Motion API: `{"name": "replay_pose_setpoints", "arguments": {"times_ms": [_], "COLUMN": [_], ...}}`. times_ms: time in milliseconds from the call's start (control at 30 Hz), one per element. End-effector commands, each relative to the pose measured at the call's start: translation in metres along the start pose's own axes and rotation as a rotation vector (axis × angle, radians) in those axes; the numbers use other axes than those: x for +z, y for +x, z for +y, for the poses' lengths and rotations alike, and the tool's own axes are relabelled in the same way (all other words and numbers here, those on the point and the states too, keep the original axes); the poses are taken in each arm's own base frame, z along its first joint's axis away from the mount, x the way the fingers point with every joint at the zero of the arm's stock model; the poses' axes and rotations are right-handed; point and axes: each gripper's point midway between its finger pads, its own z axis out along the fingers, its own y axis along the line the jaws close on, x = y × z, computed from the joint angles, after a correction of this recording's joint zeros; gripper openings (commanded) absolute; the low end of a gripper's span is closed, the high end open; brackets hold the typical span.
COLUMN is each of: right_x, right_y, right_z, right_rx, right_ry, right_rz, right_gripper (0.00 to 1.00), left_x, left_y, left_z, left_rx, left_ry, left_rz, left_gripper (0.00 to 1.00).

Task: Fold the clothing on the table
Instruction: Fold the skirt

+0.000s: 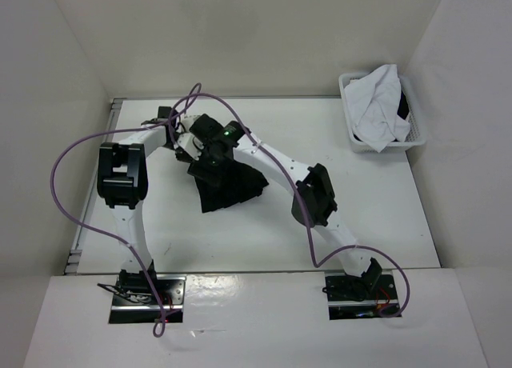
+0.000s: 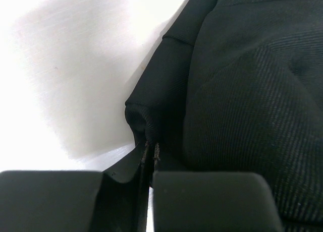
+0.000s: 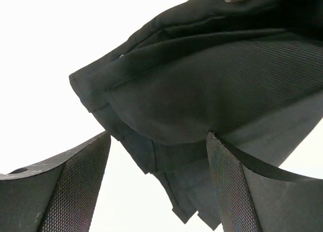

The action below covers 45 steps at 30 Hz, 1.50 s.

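Observation:
The clothing [image 1: 232,188], a black pleated skirt, lies bunched near the middle of the white table [image 1: 360,216]. Both arms reach over its far left part. My left gripper [image 2: 150,146] is shut on a small fold at the skirt's edge [image 2: 146,118], and the rest of the fabric [image 2: 252,101] fills the right of the left wrist view. My right gripper [image 3: 159,136] is open. Its mesh-padded fingers [image 3: 81,181] stand wide apart, and layered skirt pleats [image 3: 202,91] hang just beyond them. No fabric is pinched between them.
A white plastic basket [image 1: 386,147] holding a white garment with dark trim [image 1: 378,104] stands at the table's far right corner. White walls enclose the table on the left, back and right. A purple cable [image 1: 72,156] loops over the left arm.

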Motion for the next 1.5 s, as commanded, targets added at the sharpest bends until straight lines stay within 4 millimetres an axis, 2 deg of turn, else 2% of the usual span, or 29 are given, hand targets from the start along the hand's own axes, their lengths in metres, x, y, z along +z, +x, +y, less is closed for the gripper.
{"name": "replay_pose_setpoints", "arguments": {"times_ms": [0,33,133,167,200,267,367,400,433,467,500,533,567,600,667,733,800,833,900,933,967,1000,1033,1067,1100,1133,1233,1367,1467], "right_x": [-0.071,-0.077,-0.097,-0.100,-0.112,-0.120,-0.120,-0.128,-0.124,-0.125,-0.134,-0.132,-0.135,-0.137,-0.146,-0.146,-0.148,-0.143,-0.146,-0.142,-0.150,-0.146,-0.146,-0.151,-0.147,-0.144,-0.148,-0.145,-0.148], "right_y": [-0.025,-0.022,-0.007,-0.004,-0.001,0.000,0.012,0.012,0.024,0.026,0.023,0.037,0.041,0.046,0.059,0.070,0.079,0.084,0.096,0.099,0.098,0.109,0.111,0.117,0.129,0.132,0.143,0.155,0.157], "right_z": [-0.024,-0.029,-0.055,-0.058,-0.066,-0.064,-0.068,-0.067,-0.067,-0.069,-0.071,-0.079,-0.082,-0.086,-0.100,-0.106,-0.115,-0.115,-0.119,-0.120,-0.121,-0.119,-0.121,-0.124,-0.121,-0.121,-0.118,-0.117,-0.117], "right_rx": [-0.004,-0.006,0.039,0.039,0.058,0.069,0.077,0.067,0.074,0.065,0.061,0.084,0.093,0.103,0.134,0.155,0.174,0.176,0.189,0.190,0.188,0.193,0.194,0.202,0.207,0.208,0.211,0.214,0.215], "right_ry": [0.086,0.094,0.149,0.139,0.142,0.095,0.095,0.100,0.114,0.128,0.154,0.167,0.175,0.180,0.215,0.223,0.248,0.249,0.282,0.291,0.312,0.321,0.340,0.359,0.365,0.371,0.390,0.408,0.417], "right_rz": [-0.123,-0.124,-0.127,-0.128,-0.145,-0.172,-0.151,-0.158,-0.120,-0.118,-0.144,-0.121,-0.123,-0.119,-0.120,-0.109,-0.101,-0.086,-0.060,-0.051,-0.065,-0.033,-0.034,-0.033,0.004,0.013,0.034,0.070,0.074], "right_gripper": [0.81,0.81,0.81,0.81,0.81,0.81,0.81,0.81,0.81,0.81,0.81,0.81,0.81,0.81,0.81,0.81,0.81,0.81,0.81,0.81,0.81,0.81,0.81,0.81,0.81,0.81,0.81,0.81,0.81], "left_x": [-0.010,-0.018,-0.026,-0.027,-0.027,-0.036,-0.051,-0.059,-0.070,-0.078,-0.097,-0.108,-0.121,-0.145,-0.176,-0.209,-0.221,-0.217,-0.213,-0.207,-0.198,-0.188,-0.183,-0.165,-0.162,-0.160,-0.124,-0.103,-0.093], "left_y": [0.000,-0.006,-0.007,-0.001,-0.001,-0.005,-0.003,-0.003,-0.005,0.003,0.005,0.009,0.016,0.012,0.014,0.002,-0.020,-0.030,-0.048,-0.050,-0.051,-0.056,-0.058,-0.057,-0.057,-0.064,-0.060,-0.043,-0.025], "left_z": [-0.012,-0.015,-0.015,-0.011,-0.012,-0.012,-0.010,-0.006,-0.007,-0.003,0.003,0.008,0.015,0.014,0.021,0.007,-0.028,-0.050,-0.086,-0.097,-0.112,-0.120,-0.128,-0.136,-0.147,-0.163,-0.172,-0.177,-0.169], "left_rx": [0.013,0.027,0.035,0.017,0.028,0.026,0.038,0.034,0.043,0.039,0.026,0.024,0.026,0.044,0.040,0.093,0.157,0.198,0.245,0.254,0.274,0.288,0.302,0.299,0.309,0.345,0.331,0.310,0.270], "left_ry": [0.014,0.004,-0.001,-0.004,0.005,-0.001,-0.009,-0.017,-0.023,-0.040,-0.059,-0.088,-0.126,-0.164,-0.216,-0.258,-0.190,-0.135,0.019,0.075,0.129,0.189,0.223,0.270,0.326,0.358,0.433,0.498,0.490], "left_rz": [-0.011,-0.033,-0.046,-0.033,-0.034,-0.049,-0.049,-0.052,-0.067,-0.052,-0.077,-0.083,-0.079,-0.125,-0.173,-0.254,-0.330,-0.347,-0.370,-0.353,-0.330,-0.299,-0.282,-0.236,-0.218,-0.219,-0.130,-0.059,-0.007], "left_gripper": [0.00,0.00,0.03,0.07,0.09,0.11,0.25,0.30,0.38,0.40,0.43,0.45,0.48,0.50,0.52,0.58,0.61,0.62,0.62,0.62,0.62,0.61,0.61,0.59,0.59,0.59,0.58,0.56,0.56]}}
